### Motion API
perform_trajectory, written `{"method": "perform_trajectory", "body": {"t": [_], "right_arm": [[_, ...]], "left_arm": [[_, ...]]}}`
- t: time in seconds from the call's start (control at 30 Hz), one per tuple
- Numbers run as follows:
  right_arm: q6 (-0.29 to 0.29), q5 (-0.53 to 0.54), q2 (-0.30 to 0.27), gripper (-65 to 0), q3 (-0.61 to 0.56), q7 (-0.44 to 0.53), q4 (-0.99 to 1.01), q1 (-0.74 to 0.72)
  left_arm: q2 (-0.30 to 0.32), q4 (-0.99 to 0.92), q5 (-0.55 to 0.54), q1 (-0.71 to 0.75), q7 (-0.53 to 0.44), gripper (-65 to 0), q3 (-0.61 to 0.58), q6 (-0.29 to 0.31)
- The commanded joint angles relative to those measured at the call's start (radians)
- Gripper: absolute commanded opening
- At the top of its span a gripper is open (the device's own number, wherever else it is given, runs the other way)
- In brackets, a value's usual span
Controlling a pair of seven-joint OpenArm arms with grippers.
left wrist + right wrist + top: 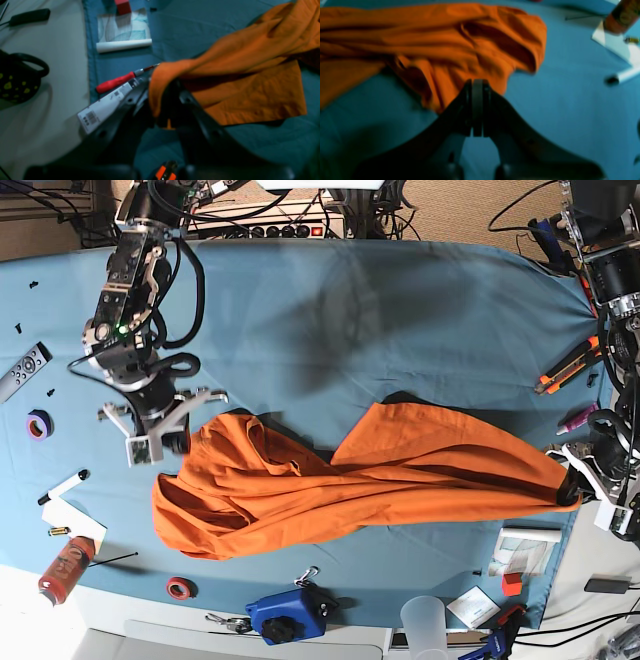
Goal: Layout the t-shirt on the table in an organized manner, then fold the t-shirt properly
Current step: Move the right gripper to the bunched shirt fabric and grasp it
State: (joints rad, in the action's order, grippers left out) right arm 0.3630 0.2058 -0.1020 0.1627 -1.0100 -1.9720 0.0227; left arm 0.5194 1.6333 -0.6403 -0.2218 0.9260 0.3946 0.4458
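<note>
orange cloth sags in a long twisted band across the blue table (330, 310); the t-shirt (350, 480) is held up only by the left arm, probably so it can be pulled out flat before any folding. the left gripper (163, 100) is clamped on one end of the shirt near the table's edge, beside a red screwdriver (117, 81), its jaws well above the table. the right gripper (477, 85) has its jaws pressed together above the shirt's other end; no cloth is pinched between them. that arm bends down steeply from above.
</note>
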Motion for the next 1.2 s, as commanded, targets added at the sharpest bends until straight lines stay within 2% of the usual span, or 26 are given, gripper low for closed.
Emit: {"method": "perform_trajectory", "body": {"t": [0.0,0.07,0.1,0.17,0.2,0.23,0.3,0.43,0.57,0.67,0.73,1.0,1.07,1.17], "right_arm": [[0.018,0.004,-0.008,-65.0,0.002,0.009,-0.018,-0.019],[0.070,0.024,-0.009,-62.5,0.002,-0.071,-0.018,-0.019],[0.078,0.043,-0.008,-54.6,0.002,-0.094,-0.018,-0.018],[0.077,0.076,-0.008,-41.3,0.002,-0.080,-0.018,0.000],[0.074,0.089,-0.008,-38.4,0.002,-0.051,-0.018,0.011],[0.067,0.101,-0.008,-38.2,-0.001,-0.023,-0.018,0.022],[0.042,0.083,-0.008,-38.3,-0.016,0.017,-0.012,0.028],[0.008,-0.023,-0.008,-38.3,-0.077,0.116,0.067,0.018],[-0.009,-0.088,-0.008,-38.3,-0.174,0.129,0.195,-0.044],[-0.119,-0.169,-0.008,-38.3,-0.246,0.139,0.308,-0.105],[-0.154,-0.221,-0.008,-38.3,-0.278,0.143,0.374,-0.139],[-0.153,-0.229,-0.008,-38.9,-0.323,0.114,0.484,-0.166],[-0.154,-0.229,-0.008,-45.8,-0.323,0.062,0.483,-0.168],[-0.154,-0.230,-0.009,-62.0,-0.323,-0.009,0.471,-0.169]], "left_arm": [[0.022,0.015,-0.013,-0.022,-0.028,-65.0,0.009,0.000],[0.022,0.015,-0.014,-0.022,-0.028,-65.0,0.009,0.000],[0.022,0.015,-0.014,-0.022,-0.028,-65.0,0.009,0.000],[0.022,0.015,-0.013,-0.022,-0.028,-65.0,0.009,0.000],[0.021,0.015,-0.014,-0.022,-0.028,-65.0,0.009,0.000],[0.022,0.015,-0.013,-0.022,-0.028,-65.0,0.009,0.000],[0.022,0.015,-0.014,-0.022,-0.028,-65.0,0.009,0.000],[0.021,0.015,-0.014,-0.022,-0.029,-65.0,0.009,0.000],[0.021,0.015,-0.014,-0.022,-0.029,-65.0,0.009,0.000],[0.021,0.015,-0.014,-0.022,-0.028,-65.0,0.009,0.000],[0.021,0.015,-0.014,-0.022,-0.028,-65.0,0.009,0.000],[0.021,0.015,-0.014,-0.022,-0.029,-65.0,0.009,0.000],[0.021,0.015,-0.014,-0.022,-0.029,-65.0,0.009,0.000],[0.021,0.015,-0.014,-0.022,-0.028,-65.0,0.009,0.000]]}}
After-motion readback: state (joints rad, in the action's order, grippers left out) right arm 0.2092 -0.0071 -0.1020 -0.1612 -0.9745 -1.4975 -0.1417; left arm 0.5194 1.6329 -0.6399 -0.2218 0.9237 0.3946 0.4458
